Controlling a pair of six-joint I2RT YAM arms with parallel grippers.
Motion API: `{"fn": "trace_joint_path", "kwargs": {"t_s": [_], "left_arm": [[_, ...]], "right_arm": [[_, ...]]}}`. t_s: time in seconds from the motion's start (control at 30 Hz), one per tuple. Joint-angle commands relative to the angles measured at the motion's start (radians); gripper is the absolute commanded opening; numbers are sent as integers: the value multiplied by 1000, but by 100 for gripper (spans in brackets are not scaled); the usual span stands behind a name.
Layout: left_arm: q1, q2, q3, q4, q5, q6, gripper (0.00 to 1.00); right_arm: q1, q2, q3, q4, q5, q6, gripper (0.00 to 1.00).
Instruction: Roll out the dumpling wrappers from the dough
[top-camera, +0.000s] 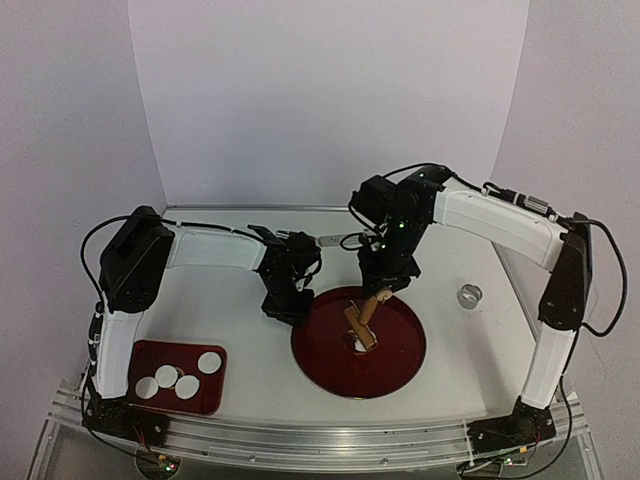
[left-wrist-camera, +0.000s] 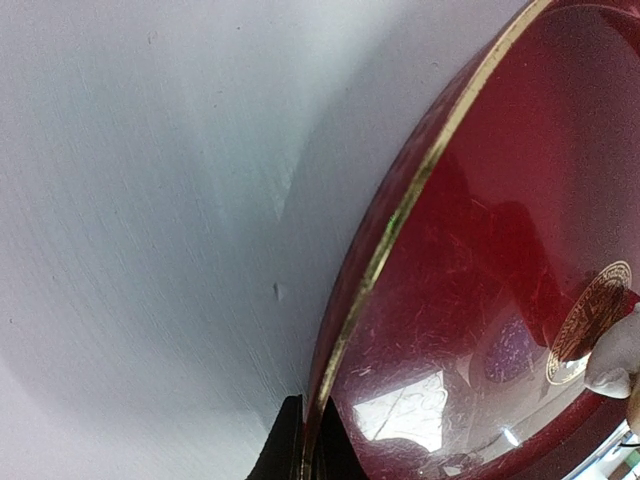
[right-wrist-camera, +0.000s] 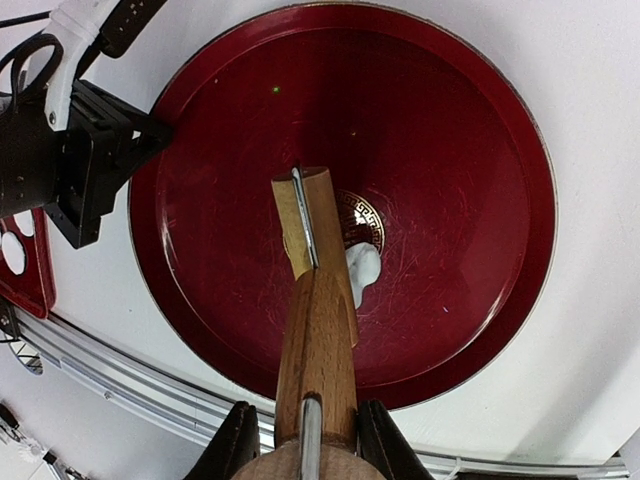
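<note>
Now: dough (right-wrist-camera: 362, 268) on plate (right-wrist-camera: 450, 150), wrappers (top-camera: 187, 385) in tray (top-camera: 150, 355); left pincer (top-camera: 287, 314) clamps plate, right pincer (right-wrist-camera: 310, 445) grips roller (right-wrist-camera: 320, 330).

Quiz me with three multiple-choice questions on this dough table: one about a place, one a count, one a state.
1. The metal ring lies: A. on the table, right of the round plate; B. inside that plate; C. left of it.
2. In the small tray, dumpling wrappers number: A. two; B. four; C. six.
3. The right claw is: A. open, empty; B. shut on the ring; C. shut on the rolling pin.
Answers: A, bare table surrounds it; B, four discs show; C, its fingers flank the wood.
</note>
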Motion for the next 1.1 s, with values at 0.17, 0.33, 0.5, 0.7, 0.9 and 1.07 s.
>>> {"fn": "trace_joint_path", "kwargs": {"t_s": [0.17, 0.33, 0.5, 0.7, 0.9, 1.07], "left_arm": [[-12, 28, 15, -45, -53, 30, 0], [-11, 30, 15, -46, -52, 28, 0], [-12, 29, 11, -47, -53, 27, 0], [-12, 30, 9, -48, -57, 24, 0], [-12, 32, 11, -50, -63, 21, 0], [-12, 30, 8, -51, -65, 20, 0]], "right_arm": [[6, 8, -16, -19, 42, 0, 0], [7, 16, -35, -25, 60, 8, 0], [5, 25, -43, -56, 98, 26, 0], [6, 32, -27, -107, 156, 54, 0], [6, 47, -47, -128, 181, 74, 0], [6, 61, -69, -124, 186, 73, 0]]}}
